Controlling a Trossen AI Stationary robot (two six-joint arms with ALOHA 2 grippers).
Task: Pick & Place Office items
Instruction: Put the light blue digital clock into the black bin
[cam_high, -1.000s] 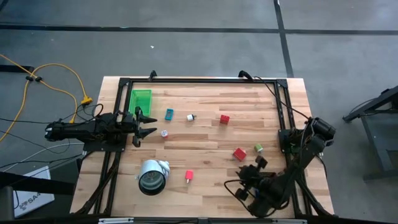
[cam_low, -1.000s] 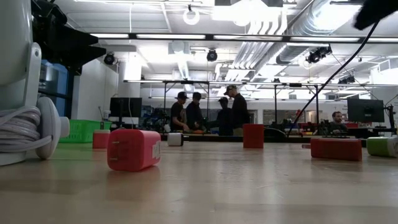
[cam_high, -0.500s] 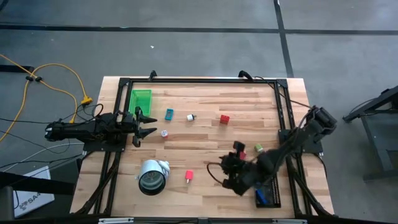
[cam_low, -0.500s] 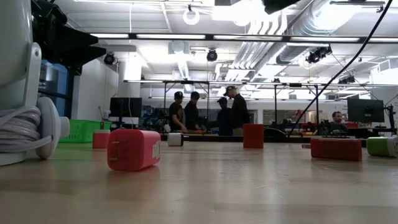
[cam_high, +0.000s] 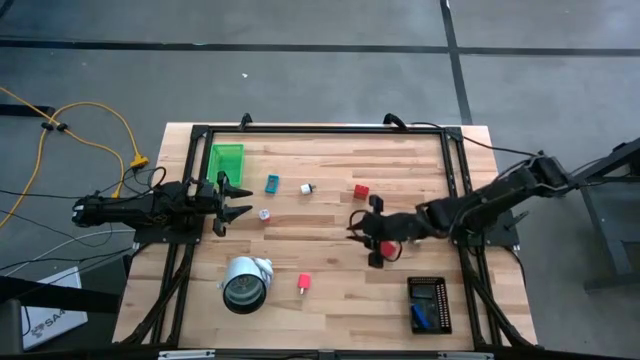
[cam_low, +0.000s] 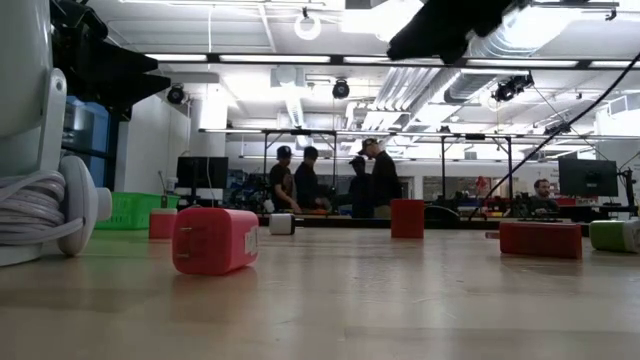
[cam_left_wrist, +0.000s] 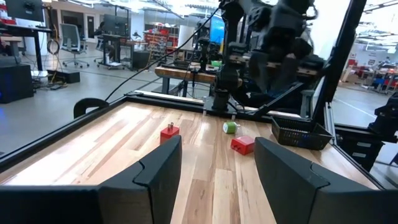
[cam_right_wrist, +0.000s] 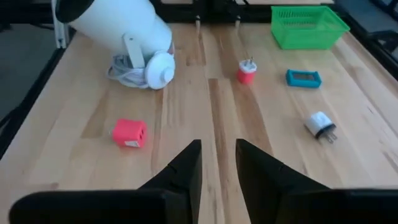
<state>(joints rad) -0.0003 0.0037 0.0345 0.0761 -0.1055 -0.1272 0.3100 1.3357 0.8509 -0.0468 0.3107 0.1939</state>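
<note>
Small office items lie scattered on the wooden table: a teal bit (cam_high: 272, 183), a white bit (cam_high: 306, 188), a red block (cam_high: 361, 191), a pink-red block (cam_high: 304, 283) and another red block (cam_high: 385, 247). A green cylinder (cam_left_wrist: 231, 127) lies beside that last block. My right gripper (cam_high: 362, 240) hovers over the table's middle, above that red block. Its fingers (cam_right_wrist: 190, 163) stand a narrow gap apart with nothing between them. My left gripper (cam_high: 235, 200) waits open at the left side, level, holding nothing (cam_left_wrist: 217, 168).
A big white-and-grey camera-like device lies near the front left. A green tray (cam_high: 227, 160) stands at the far left. At the front right is a black tray (cam_high: 430, 304) with blue bits in it. People stand in the room beyond the table.
My right gripper has swung from the front right corner, by the black tray, toward the far and left, out over the table's middle. It has rolled and tipped on the way. The black tray, which the arm had covered, now shows. Nothing on the table has moved.
</note>
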